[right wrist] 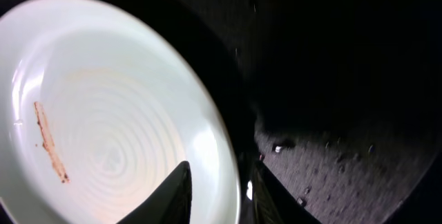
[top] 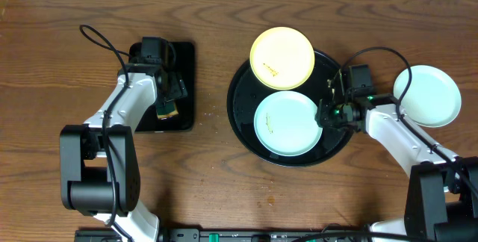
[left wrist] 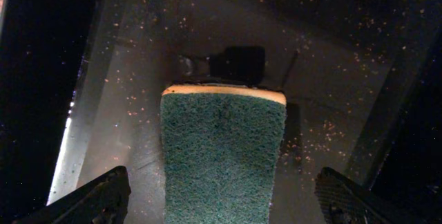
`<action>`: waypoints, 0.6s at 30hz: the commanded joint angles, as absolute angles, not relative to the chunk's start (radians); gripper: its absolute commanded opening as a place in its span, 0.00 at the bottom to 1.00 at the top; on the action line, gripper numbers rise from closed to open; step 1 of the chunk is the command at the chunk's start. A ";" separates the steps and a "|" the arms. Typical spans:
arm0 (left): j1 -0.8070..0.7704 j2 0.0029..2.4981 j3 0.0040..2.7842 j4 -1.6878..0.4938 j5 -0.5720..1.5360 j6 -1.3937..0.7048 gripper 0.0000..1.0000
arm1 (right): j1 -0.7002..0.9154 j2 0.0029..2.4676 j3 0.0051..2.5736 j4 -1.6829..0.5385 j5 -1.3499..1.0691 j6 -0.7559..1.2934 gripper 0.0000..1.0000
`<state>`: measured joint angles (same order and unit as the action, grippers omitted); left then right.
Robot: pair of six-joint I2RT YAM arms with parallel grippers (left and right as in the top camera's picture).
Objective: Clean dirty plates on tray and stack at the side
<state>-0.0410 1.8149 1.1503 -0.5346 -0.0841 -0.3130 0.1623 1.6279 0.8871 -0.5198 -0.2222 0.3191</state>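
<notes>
The bench [top: 216, 175] is brown wood with the grain running side to side, and a few tiny specks [top: 270, 197] lie on it near the front of the round black tray [top: 239, 115]. That tray sits right of the middle, and a smaller rectangular black tray [top: 185, 85] lies well apart to its left. A pale green plate [top: 429, 96] rests straight on the wood just beside the round tray's right edge, and the two arm bases [top: 93, 178] stand along the near edge.

A mint-green plate [top: 287, 122] with a brown smudge lies flat in the round black tray [top: 240, 85]. Its rim sits between the fingers of the right gripper [top: 326, 113]. The yellow plate [top: 281, 57], also smudged, lies near the gripper and overlaps the tray's far rim. A clean mint-green plate [top: 427, 95] lies behind the gripper on the surface.
</notes>
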 commanded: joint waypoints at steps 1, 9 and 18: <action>-0.041 1.811 1.147 -0.536 -0.086 -0.300 0.86 | 0.148 1.621 0.886 -0.508 -0.205 0.245 0.25; -0.041 1.811 1.147 -0.536 -0.086 -0.300 0.86 | 0.180 1.621 0.874 -0.504 -0.146 0.220 0.21; -0.040 1.811 1.147 -0.536 -0.086 -0.300 0.86 | 0.207 1.621 0.795 -0.398 -0.068 0.224 0.20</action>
<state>-0.0410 1.8149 1.1503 -0.5346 -0.0841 -0.3130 0.1989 1.6279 0.8200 -0.4152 -0.1013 0.2333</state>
